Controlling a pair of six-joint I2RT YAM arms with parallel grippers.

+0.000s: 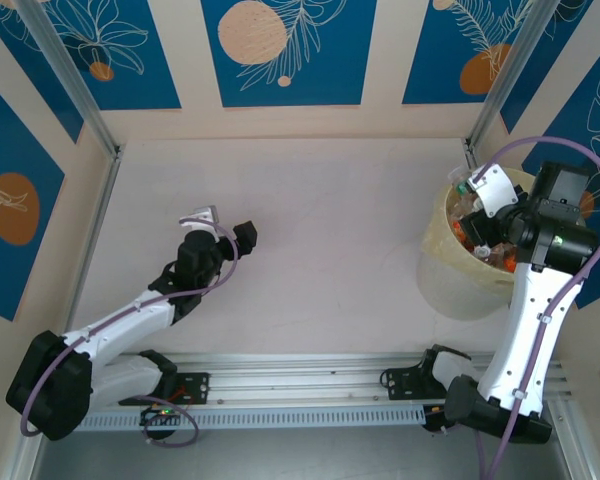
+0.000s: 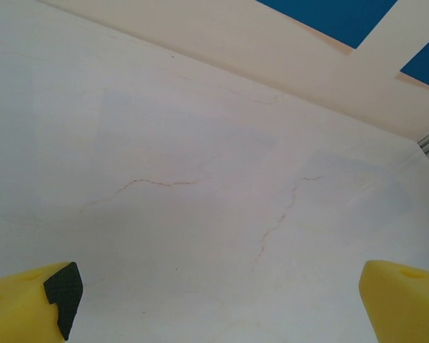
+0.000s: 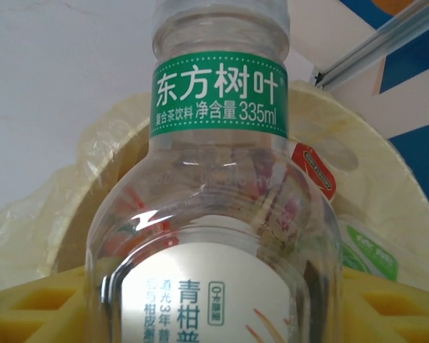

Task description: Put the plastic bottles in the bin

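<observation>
My right gripper (image 3: 214, 314) is opening around a clear plastic bottle (image 3: 218, 179) with a green neck band and a white label, its sides close to the yellow fingers (image 3: 28, 307). It hangs over the bin (image 3: 386, 179), a pale yellow tub lined with thin plastic. From above, that gripper (image 1: 488, 215) and its bottle (image 1: 490, 190) sit over the bin (image 1: 440, 260) at the right, where several bottles (image 1: 495, 255) lie inside. Out over bare table at the left, my left gripper (image 1: 225, 222) is open, and nothing lies between its fingers (image 2: 61, 293).
The pale table (image 1: 320, 230) is bounded by walls at the back and both sides, with metal posts (image 1: 95, 120) in the far corners. A metal rail (image 1: 300, 385) with the arm bases runs along the near edge. The bin stands close to the right wall.
</observation>
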